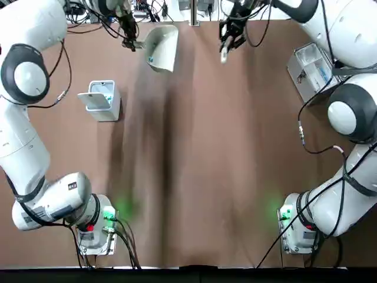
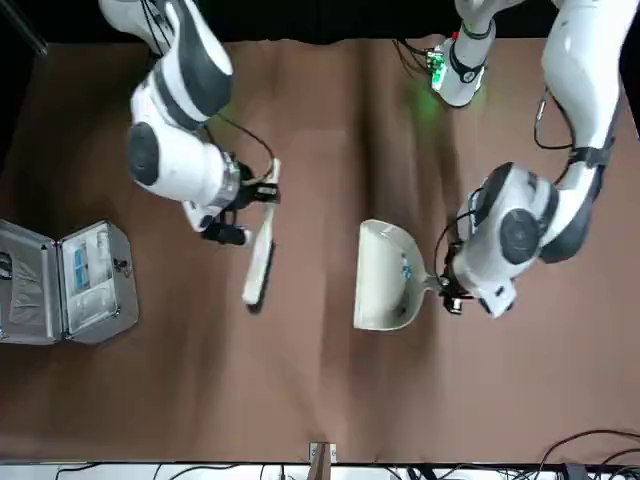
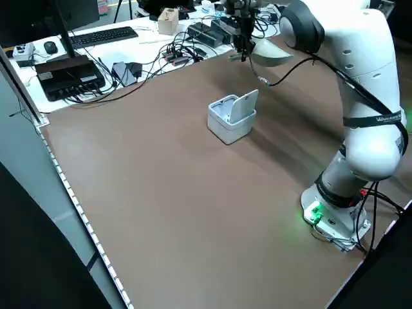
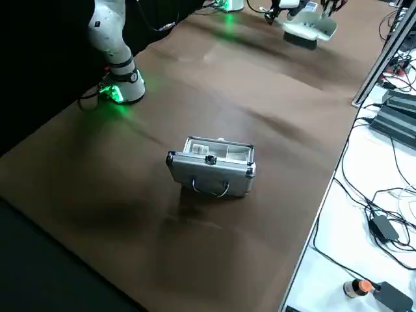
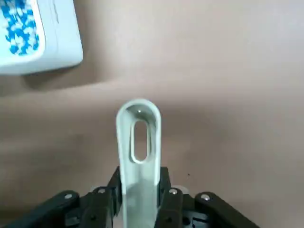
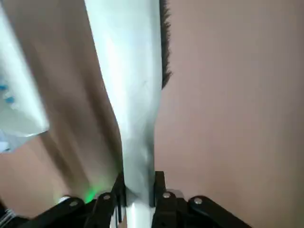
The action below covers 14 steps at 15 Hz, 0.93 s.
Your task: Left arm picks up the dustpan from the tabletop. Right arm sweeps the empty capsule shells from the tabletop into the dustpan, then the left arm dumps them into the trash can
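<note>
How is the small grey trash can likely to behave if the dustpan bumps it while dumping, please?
The trash can looks like thin, hollow plastic, so it is probably light and would slide on the smooth tabletop. Its raised flip lid may make it tip easily. The left gripper grips the dustpan only by its handle, so a bump could twist it.

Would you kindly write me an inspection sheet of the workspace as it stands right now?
Surface: brown tabletop, faint darker streaks.
Job's things: dustpan held at the far edge, blue-and-white capsule shells inside it; trash can lid open, more blue-and-white bits inside.
Clutter: silver metal case open on the robot's right side.
Grippers: left claw shut on the dustpan's handle; right claw shut on a brush, beside the dustpan, not touching it.
Cables: dark leads run along both arms and from their bases.
Surroundings: keyboard, mouse and electronics on a white bench by the table.
</note>
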Available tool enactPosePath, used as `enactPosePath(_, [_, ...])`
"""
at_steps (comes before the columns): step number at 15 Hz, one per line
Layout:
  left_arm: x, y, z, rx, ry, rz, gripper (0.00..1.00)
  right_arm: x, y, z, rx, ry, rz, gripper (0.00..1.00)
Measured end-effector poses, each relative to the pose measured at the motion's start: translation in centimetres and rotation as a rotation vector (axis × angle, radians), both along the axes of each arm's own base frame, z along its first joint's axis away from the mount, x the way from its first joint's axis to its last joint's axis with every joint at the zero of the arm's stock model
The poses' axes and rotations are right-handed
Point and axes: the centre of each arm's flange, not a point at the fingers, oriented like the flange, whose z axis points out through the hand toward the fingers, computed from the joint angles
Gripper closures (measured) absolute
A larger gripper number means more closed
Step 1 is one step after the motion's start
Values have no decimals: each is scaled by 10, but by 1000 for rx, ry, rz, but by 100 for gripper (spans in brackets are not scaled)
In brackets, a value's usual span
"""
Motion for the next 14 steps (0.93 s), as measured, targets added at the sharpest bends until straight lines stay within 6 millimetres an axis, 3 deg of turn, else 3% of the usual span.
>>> enactPosePath(4, [11,42,32,-5,4,9,67,18,-69,3,-68,-19,70,73])
enactPosePath(7, [15,64,46,-33,5,-14,67,25,-123,-8,-93,14,119,73])
enactPosePath(9, [15,84,59,-75,5,-25,67,23,-157,-27,-88,60,136,73])
enactPosePath(10, [14,110,74,-106,4,-46,67,14,-185,-54,-75,105,156,73])
enactPosePath(14, [3,162,98,-141,20,-103,67,-20,-215,-115,-77,193,146,73])
